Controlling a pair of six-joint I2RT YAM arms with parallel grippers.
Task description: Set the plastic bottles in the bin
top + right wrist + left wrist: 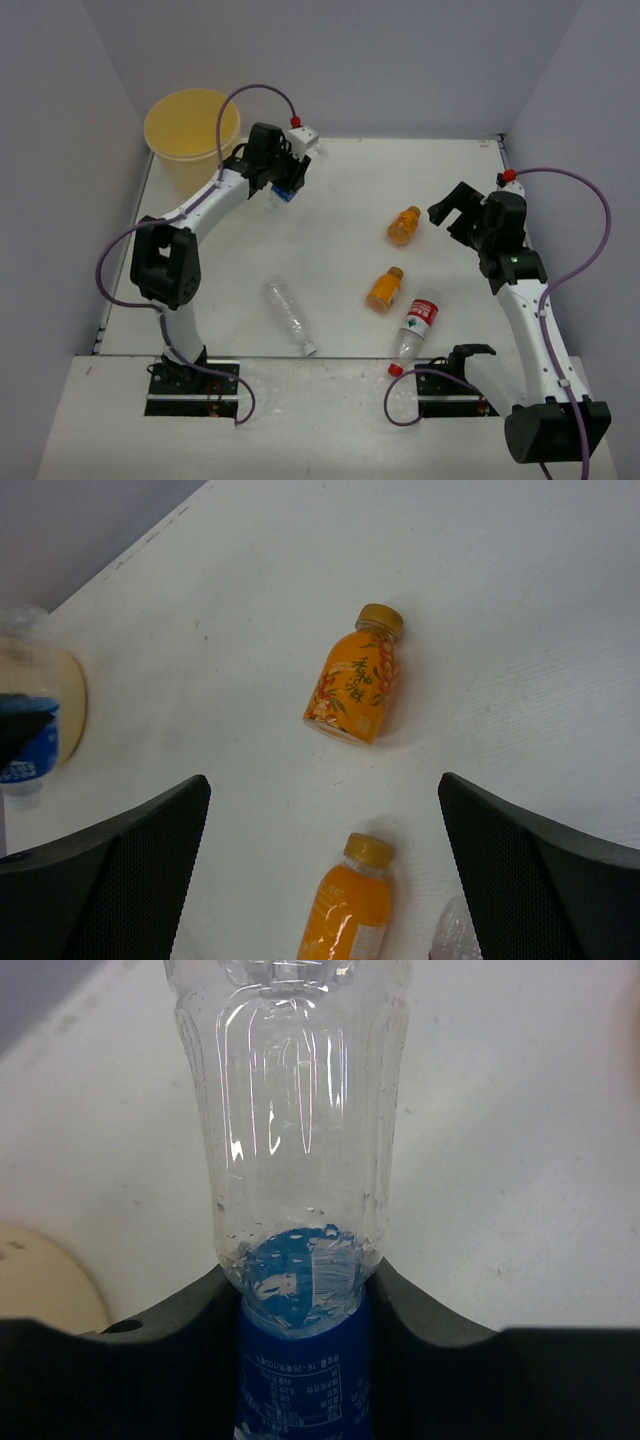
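Observation:
My left gripper (286, 178) is shut on a clear bottle with a blue label (284, 193), held above the table just right of the pale-yellow bin (190, 125). In the left wrist view the bottle (300, 1150) stands between the jaws of my left gripper (300, 1295), and the bin's edge (40, 1285) shows at lower left. My right gripper (452, 212) is open and empty, right of an orange bottle (404, 224). A second orange bottle (385, 288), a red-white labelled bottle (415, 325) and a clear unlabelled bottle (288, 312) lie on the table. No black-labelled bottle is in view.
The right wrist view shows my open right gripper (325, 810) above both orange bottles (355, 675) (345, 910), with the bin (68, 705) far left. Grey walls close in the table on three sides. Purple cables loop over both arms.

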